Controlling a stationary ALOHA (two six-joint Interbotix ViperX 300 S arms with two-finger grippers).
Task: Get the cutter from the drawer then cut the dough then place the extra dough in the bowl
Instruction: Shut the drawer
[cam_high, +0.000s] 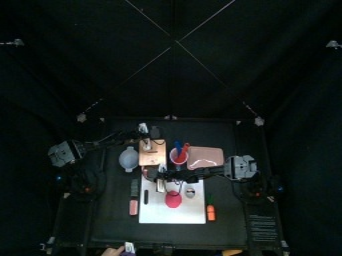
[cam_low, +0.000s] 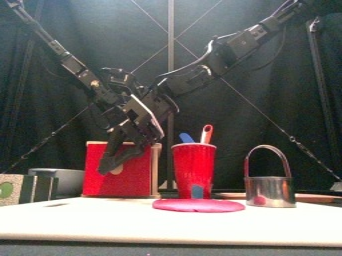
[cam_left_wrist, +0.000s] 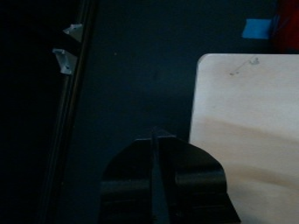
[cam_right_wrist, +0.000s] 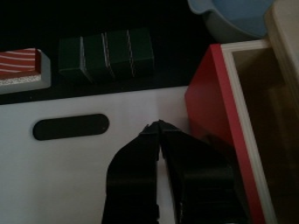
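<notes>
Far left of the red cup (cam_low: 194, 165), the sushi roll (cam_right_wrist: 107, 52) lies beyond the edge of the white cutting board (cam_right_wrist: 82, 175) and plays no part. Left of the cup stands the wooden box (cam_left_wrist: 251, 122), its red drawer front (cam_low: 96, 185) facing the board, with the blue-grey bowl (cam_right_wrist: 233, 13) on the box's side away from the cup. The left pincer (cam_left_wrist: 158, 136) hangs clenched and empty at the box's outer edge. The right pincer (cam_right_wrist: 158, 129), likewise clenched and empty, sits just before the drawer front. Whether the drawer is fully home cannot be told. In front of the cup, the pink dough (cam_low: 198, 205) lies flat on the board. Right of the cup, the cutter (cam_low: 271, 188) stands upright, on the board or on the surface beside it, so the fetch appears complete and cutting appears next. Procedure: part the right pincer's jaws, descend over the wire handle, clamp at its crown, carry the ring level above the dough, centre it, press straight down. Keep clear of the cup in transit.
</notes>
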